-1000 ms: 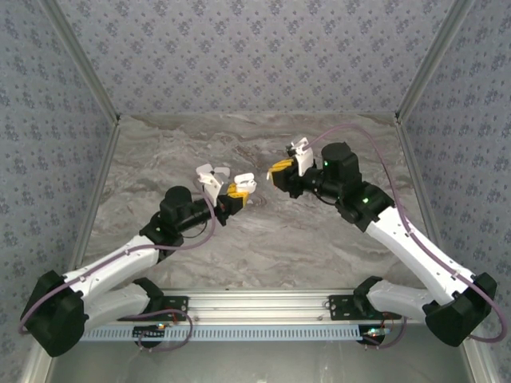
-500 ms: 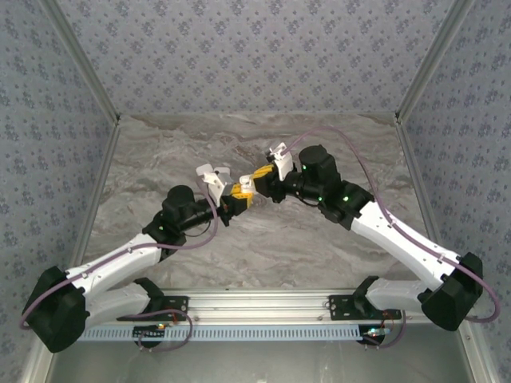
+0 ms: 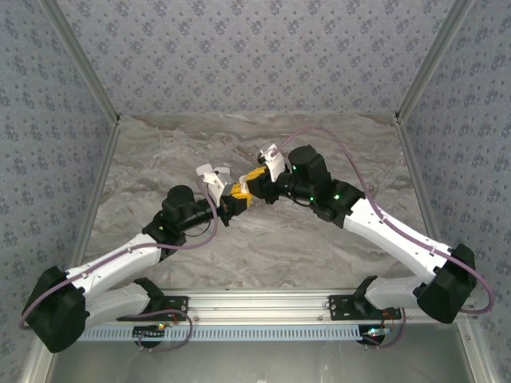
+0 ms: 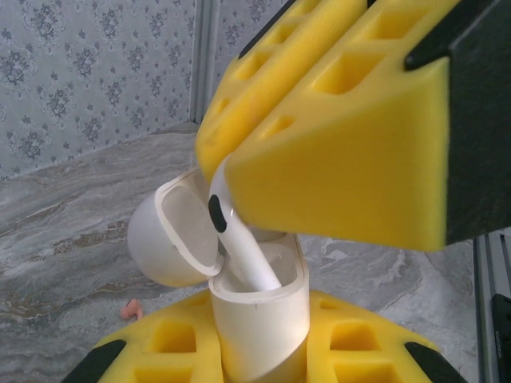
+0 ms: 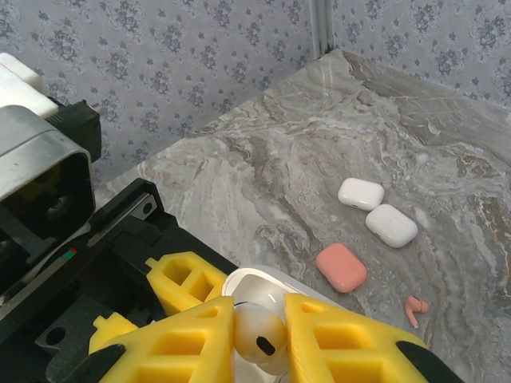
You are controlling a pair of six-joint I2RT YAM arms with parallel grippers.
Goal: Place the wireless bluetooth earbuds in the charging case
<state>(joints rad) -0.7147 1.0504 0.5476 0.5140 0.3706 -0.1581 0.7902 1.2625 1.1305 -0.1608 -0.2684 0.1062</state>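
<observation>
I am watching the two arms meeting above the middle of the table (image 3: pixel 319 239), slightly toward its far edge. The left end effector (image 3: pixel 237 195) is pinching a white case (image 4: pixel 259 315) between its yellow pads, holding it upright with the lid (image 4: pixel 172 239) hinged back and open. The right end effector (image 3: pixel 254 179) is pressing its pads onto a white earbud (image 4: pixel 239 247), gripping it by the head. The earbud is hanging tilted over the case, and its stem is reaching down inside the case's open mouth; I cannot tell whether it is touching the bottom. On the table beyond, two shut white cases (image 5: pixel 361 194) are lying side by side, a pink case (image 5: pixel 341 267) is sitting near them, and a pink earbud (image 5: pixel 415 309) is lying loose just beside the pink one.
</observation>
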